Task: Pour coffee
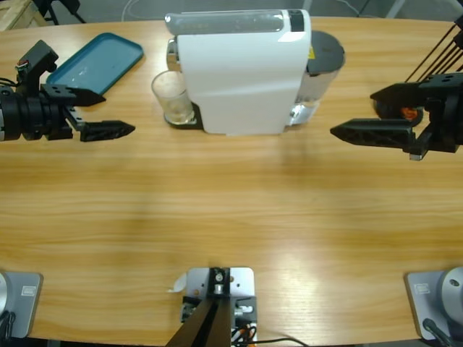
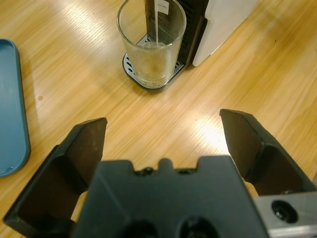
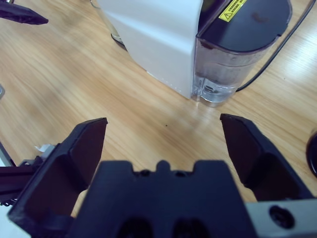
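High view: the long pale wooden surface (image 1: 231, 217) carries the boxy white coffee machine (image 1: 242, 79), a flat teal plastic tray (image 1: 98, 61) at its far left, and a clear drinking glass (image 1: 172, 97) on the machine's black drip grate. Left hand (image 1: 101, 112) gapes empty, aimed at the glass; right hand (image 1: 362, 131) is spread empty near the machine's smoky water tank (image 3: 237, 49). A shallow layer of pale, cloudy liquid sits in the glass bottom. Likely slick, fragile, light — grip mid-wall, keep upright
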Motion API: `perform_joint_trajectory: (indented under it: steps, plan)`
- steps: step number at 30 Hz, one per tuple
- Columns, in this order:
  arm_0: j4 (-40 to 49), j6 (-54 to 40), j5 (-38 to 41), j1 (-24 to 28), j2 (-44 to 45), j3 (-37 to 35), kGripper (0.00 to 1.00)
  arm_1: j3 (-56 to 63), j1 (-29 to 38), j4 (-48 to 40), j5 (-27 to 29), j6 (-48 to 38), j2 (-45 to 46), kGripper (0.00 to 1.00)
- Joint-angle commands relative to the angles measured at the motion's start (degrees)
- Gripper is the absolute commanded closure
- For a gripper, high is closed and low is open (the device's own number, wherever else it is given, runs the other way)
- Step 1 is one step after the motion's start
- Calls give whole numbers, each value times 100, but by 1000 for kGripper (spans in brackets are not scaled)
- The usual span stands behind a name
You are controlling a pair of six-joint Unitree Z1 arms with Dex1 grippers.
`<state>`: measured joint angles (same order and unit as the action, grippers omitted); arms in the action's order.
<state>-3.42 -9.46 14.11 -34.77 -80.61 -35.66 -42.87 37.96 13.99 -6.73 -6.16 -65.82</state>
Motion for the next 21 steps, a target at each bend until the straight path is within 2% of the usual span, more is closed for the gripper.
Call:
perform_joint_trajectory:
  steps: [1,9,21]
  plan:
    - [60,66,-29,-39,19,18,0,-3,-60,210,-42,155,-67,0]
    - [60,50,-48,-39,-130,117,0,-82,-60,579,-25,174,193,0]
    - [60,190,-10,-39,-134,112,0,-196,-60,700,-4,176,27,0]
